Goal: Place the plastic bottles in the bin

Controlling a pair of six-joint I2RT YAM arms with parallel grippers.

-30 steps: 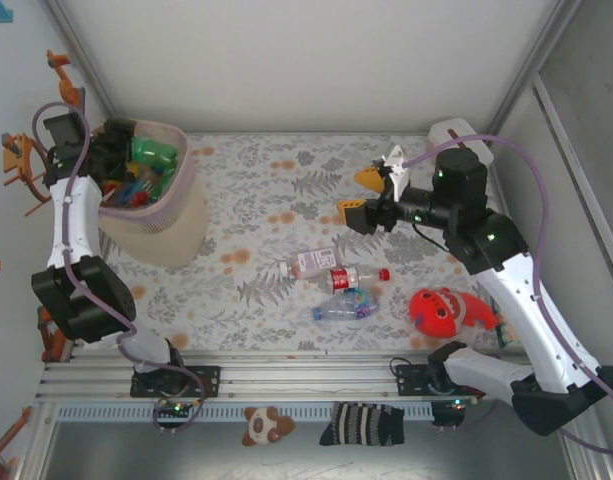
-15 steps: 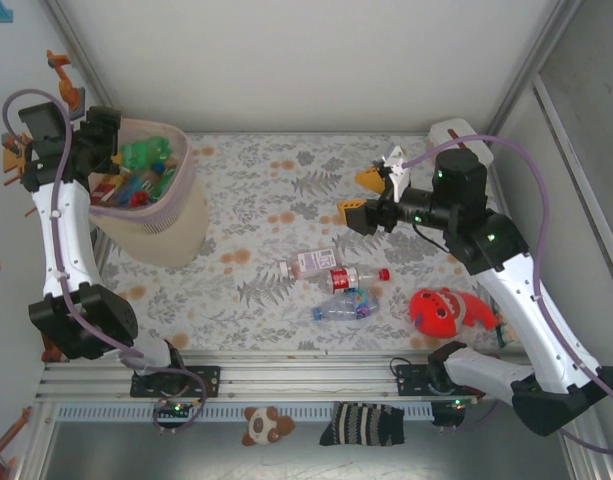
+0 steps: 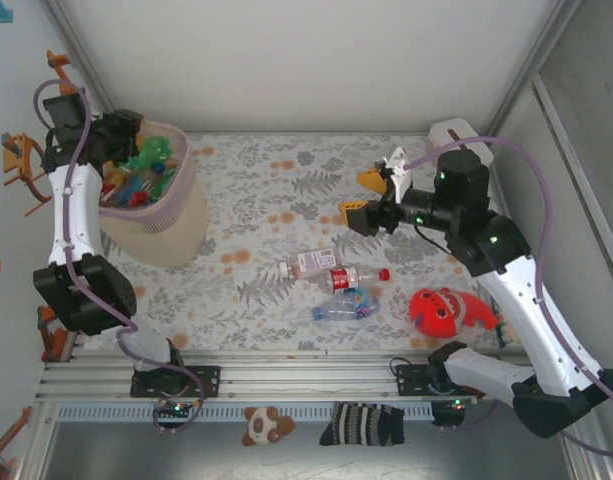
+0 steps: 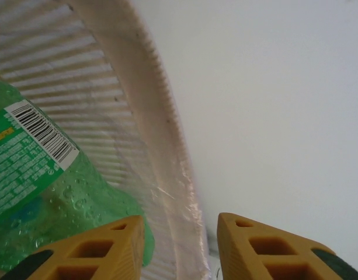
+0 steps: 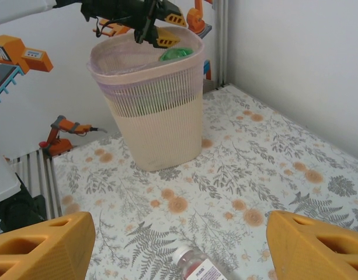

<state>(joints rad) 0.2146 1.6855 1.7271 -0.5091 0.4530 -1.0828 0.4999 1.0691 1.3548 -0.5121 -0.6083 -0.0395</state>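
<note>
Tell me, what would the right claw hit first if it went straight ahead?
Probably the bin, standing ahead of the right gripper across the mat. If it tilts down, it could meet the mat first; depth is unclear.

Red toy (image 3: 441, 310), white-spotted, on floral mat (image 3: 266, 190), near right side. Plush bear (image 3: 258, 425) and striped sock (image 3: 361, 424) below metal rail (image 3: 286, 380), side by side, apart. Orange robot-arm figures (image 5: 62, 129) on left wall. White-pink box (image 3: 449, 130) in far right corner, partly hidden.
</note>
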